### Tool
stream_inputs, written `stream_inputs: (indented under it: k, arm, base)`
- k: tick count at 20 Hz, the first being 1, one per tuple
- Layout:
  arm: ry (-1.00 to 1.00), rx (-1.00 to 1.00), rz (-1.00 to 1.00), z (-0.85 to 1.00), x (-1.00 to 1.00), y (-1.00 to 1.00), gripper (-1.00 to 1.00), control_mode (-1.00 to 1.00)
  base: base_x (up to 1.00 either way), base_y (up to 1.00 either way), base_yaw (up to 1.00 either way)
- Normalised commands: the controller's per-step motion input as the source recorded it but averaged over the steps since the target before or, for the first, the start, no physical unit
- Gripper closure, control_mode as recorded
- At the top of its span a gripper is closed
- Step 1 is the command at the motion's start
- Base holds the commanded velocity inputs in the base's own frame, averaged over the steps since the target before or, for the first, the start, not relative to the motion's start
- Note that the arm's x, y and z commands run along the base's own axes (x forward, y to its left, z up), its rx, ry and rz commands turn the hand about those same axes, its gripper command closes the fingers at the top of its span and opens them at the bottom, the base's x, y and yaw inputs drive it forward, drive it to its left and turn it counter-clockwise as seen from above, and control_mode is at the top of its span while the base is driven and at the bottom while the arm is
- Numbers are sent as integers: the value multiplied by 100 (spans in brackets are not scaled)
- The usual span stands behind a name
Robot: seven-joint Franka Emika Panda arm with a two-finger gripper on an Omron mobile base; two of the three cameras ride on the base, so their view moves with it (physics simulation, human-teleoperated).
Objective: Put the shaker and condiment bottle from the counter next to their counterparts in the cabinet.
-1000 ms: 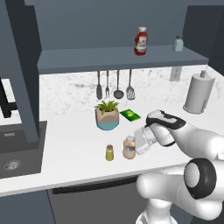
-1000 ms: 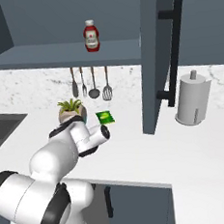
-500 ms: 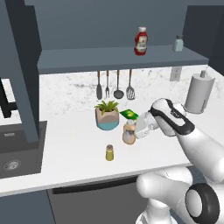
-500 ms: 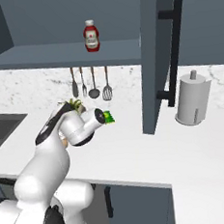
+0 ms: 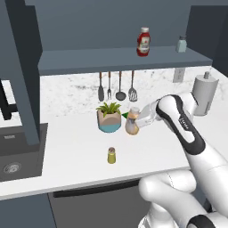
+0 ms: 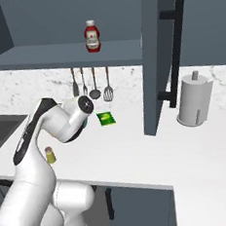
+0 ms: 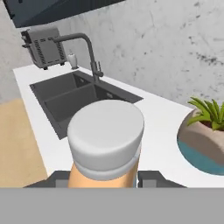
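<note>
Jaws: the gripper [image 5: 135, 125] was seen pinching the condiment bottle [image 5: 132, 124], its cream cap close before the hand camera.
Change: over the last second, the bottle was carried up off the counter [image 5: 71, 151] and toward the potted plant [image 5: 109, 118]; 1 item was thereby judged to be in transit.
Bottle position: held just beside the plant, well below the cabinet [image 5: 124, 58] shelf.
Shaker: the shaker [image 5: 111, 155] was left standing on the counter.
Counterparts: the ketchup bottle [image 5: 143, 42] and the pale shaker [image 5: 181, 44] were on the shelf, apart.
Remaining: 2 placements were judged outstanding.
</note>
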Motion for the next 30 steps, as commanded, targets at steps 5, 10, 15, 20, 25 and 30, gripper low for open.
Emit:
stream_inputs:
  k: [5,10,15,20,25,30]
  arm:
    - [0,0,-17,77,-17,-3,100,-100]
    - [0,0,-16,82,-7,-4,100,-100]
    - [1,0,-15,88,0,0,100,-100]
    - [5,0,-15,85,0,-2,100,-100]
    - [4,0,-16,89,0,-8,100,-100]
    - [-3,-2,-18,77,0,0,100,-100]
  base:
    - [0,0,0]
    - [0,0,0]
    - [0,0,0]
    - [0,0,0]
    - [0,0,0]
    - [0,0,0]
